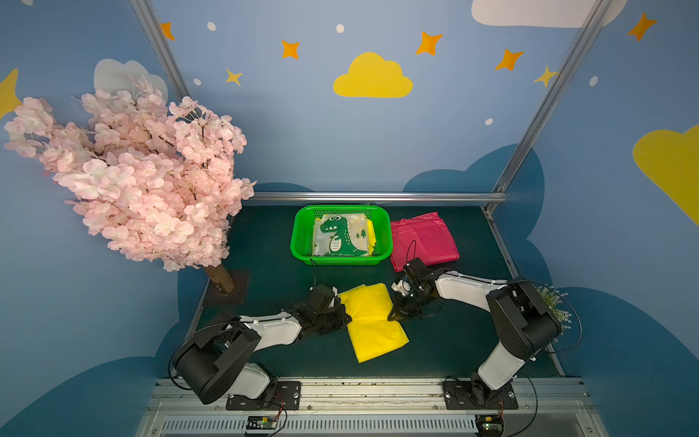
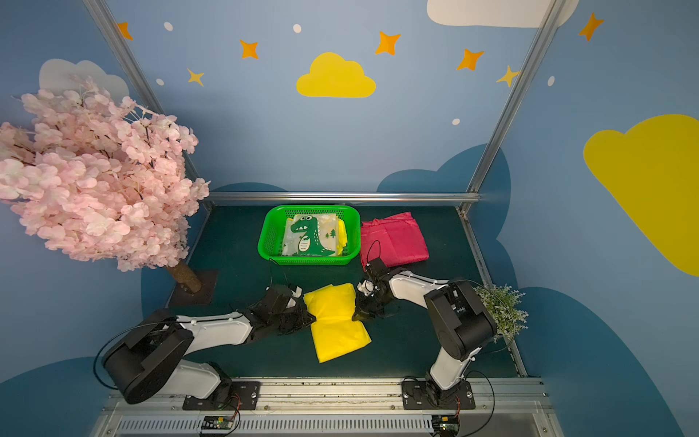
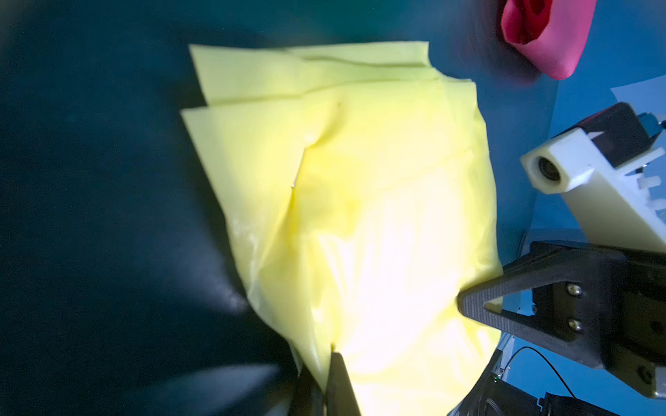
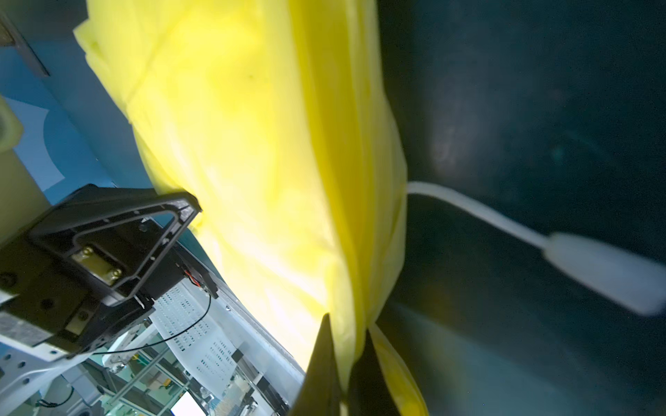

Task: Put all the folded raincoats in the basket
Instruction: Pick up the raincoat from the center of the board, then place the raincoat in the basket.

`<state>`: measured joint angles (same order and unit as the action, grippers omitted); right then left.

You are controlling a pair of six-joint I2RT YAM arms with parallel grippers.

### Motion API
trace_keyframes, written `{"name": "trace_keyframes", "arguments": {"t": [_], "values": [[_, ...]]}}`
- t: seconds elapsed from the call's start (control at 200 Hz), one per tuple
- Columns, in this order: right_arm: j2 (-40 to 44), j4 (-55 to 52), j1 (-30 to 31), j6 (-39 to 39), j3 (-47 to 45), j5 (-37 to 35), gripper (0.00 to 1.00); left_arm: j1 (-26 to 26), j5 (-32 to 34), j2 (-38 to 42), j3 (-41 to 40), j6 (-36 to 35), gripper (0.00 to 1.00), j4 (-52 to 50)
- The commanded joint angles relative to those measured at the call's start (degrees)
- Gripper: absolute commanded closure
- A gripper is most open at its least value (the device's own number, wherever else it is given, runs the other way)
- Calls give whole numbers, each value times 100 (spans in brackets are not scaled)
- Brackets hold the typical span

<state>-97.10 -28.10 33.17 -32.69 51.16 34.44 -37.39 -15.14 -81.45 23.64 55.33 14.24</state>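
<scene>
Both arms were bent at the elbow, their forearms reaching inward over the dark table (image 1: 272, 272): the left one ran toward 3 o'clock and the right one toward 9 o'clock, with the wrists dipped to the surface. The left gripper (image 1: 345, 321) was clamped on the 9 o'clock edge of the folded yellow raincoat (image 1: 372, 321), and the right gripper (image 1: 395, 312) was pinched on its 3 o'clock edge, so the coat lay directly between them.

Both top views showed the layout but hid the fingertips behind the gripper bodies. The left wrist view showed the left gripper (image 3: 324, 385) closed with yellow film squeezed in the narrow slit between its jaws, and the right gripper (image 3: 468, 306) touching the far edge. The right wrist view showed the same of the right gripper (image 4: 346, 367), with the fabric bunched where it was nipped.

The green basket (image 1: 299, 230) stood at 12 o'clock from the yellow raincoat, well apart from both grippers. It held a dinosaur-print raincoat (image 1: 342, 234). A red raincoat (image 1: 427, 242) lay just beside the basket at its 3 o'clock.
</scene>
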Motion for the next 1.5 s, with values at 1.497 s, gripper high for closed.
{"name": "trace_keyframes", "arguments": {"t": [1.497], "values": [[-1232,-469,-254,-816,4645,-413,100,2905,-959,-1623,5630,-2154,98,-3362]]}}
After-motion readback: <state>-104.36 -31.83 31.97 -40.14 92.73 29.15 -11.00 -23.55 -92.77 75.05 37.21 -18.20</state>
